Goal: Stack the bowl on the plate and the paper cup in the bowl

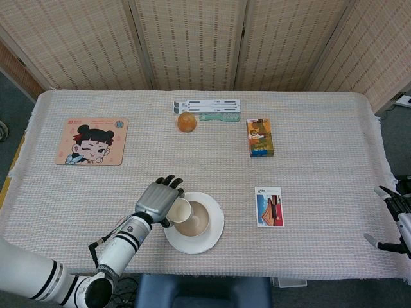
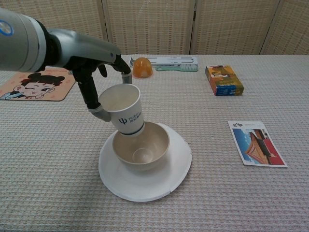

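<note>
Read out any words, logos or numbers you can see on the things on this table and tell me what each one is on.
Paper cup: a dark logo mark with small lettering beside it, too small to read.
Cartoon mat: small print along its top edge, blurred.
Colourful box: printed artwork, no legible text.
Picture card: a small mark at its top corner, unreadable.
</note>
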`<state>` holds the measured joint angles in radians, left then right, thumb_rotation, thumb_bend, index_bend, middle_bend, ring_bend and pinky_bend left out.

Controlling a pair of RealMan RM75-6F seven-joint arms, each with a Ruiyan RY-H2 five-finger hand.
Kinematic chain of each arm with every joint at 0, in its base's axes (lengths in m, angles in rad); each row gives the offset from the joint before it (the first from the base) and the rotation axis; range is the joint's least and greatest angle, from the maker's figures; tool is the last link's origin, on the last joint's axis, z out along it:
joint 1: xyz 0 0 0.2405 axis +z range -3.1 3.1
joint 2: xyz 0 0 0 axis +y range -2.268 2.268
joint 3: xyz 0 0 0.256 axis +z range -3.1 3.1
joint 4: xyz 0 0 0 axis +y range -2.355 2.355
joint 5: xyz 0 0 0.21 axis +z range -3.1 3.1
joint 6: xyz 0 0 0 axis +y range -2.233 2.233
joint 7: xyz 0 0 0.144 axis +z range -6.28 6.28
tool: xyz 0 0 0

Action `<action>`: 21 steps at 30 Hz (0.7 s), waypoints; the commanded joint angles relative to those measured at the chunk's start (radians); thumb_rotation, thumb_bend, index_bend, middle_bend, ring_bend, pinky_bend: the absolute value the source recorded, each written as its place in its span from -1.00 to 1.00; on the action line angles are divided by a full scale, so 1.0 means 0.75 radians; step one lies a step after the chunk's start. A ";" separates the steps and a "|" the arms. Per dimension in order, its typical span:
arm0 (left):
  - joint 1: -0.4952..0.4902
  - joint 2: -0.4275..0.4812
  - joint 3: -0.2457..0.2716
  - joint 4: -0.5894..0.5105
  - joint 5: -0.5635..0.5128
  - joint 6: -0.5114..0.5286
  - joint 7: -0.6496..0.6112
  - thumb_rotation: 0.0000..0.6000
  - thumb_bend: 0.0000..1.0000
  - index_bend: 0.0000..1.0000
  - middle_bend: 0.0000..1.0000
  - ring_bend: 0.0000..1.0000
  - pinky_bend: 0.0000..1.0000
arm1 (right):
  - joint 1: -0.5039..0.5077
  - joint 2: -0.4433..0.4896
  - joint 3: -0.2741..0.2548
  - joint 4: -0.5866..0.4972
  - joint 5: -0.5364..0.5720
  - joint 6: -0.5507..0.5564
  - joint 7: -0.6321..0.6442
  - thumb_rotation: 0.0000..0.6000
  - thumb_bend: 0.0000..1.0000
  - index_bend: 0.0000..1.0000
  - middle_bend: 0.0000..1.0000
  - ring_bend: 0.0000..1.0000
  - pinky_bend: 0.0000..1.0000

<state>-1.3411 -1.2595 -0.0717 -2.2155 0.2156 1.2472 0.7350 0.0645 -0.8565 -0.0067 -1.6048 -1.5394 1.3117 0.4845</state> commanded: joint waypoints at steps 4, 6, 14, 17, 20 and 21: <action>-0.011 -0.089 -0.036 0.065 -0.048 -0.005 0.042 1.00 -0.54 -0.09 -0.74 -1.00 -0.66 | -0.006 0.006 -0.007 0.023 -0.019 0.031 0.051 1.00 -0.58 -1.00 -1.00 -1.00 -1.00; -0.011 -0.108 -0.043 0.078 -0.062 -0.004 0.054 1.00 -0.54 -0.09 -0.74 -1.00 -0.66 | -0.011 0.006 -0.008 0.030 -0.020 0.043 0.061 1.00 -0.58 -1.00 -1.00 -1.00 -1.00; -0.007 -0.165 -0.062 0.113 -0.089 -0.003 0.089 1.00 -0.54 -0.09 -0.74 -1.00 -0.66 | -0.010 0.007 -0.018 0.038 -0.039 0.060 0.078 1.00 -0.58 -1.00 -1.00 -1.00 -1.00; 0.000 -0.182 -0.064 0.119 -0.090 0.002 0.095 1.00 -0.54 -0.09 -0.74 -1.00 -0.66 | -0.014 0.008 -0.020 0.040 -0.043 0.073 0.087 1.00 -0.58 -1.00 -1.00 -1.00 -1.00; 0.008 -0.204 -0.065 0.129 -0.086 0.002 0.100 1.00 -0.54 -0.09 -0.74 -1.00 -0.66 | -0.017 0.009 -0.023 0.046 -0.049 0.085 0.099 1.00 -0.58 -1.00 -1.00 -1.00 -1.00; 0.010 -0.213 -0.066 0.134 -0.084 -0.001 0.101 1.00 -0.54 -0.09 -0.74 -1.00 -0.66 | -0.017 0.009 -0.024 0.047 -0.050 0.087 0.102 1.00 -0.58 -1.00 -1.00 -1.00 -1.00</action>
<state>-1.3357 -1.4145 -0.1205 -2.1185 0.1510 1.2478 0.8096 0.0519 -0.8500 -0.0240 -1.5702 -1.5764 1.3760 0.5602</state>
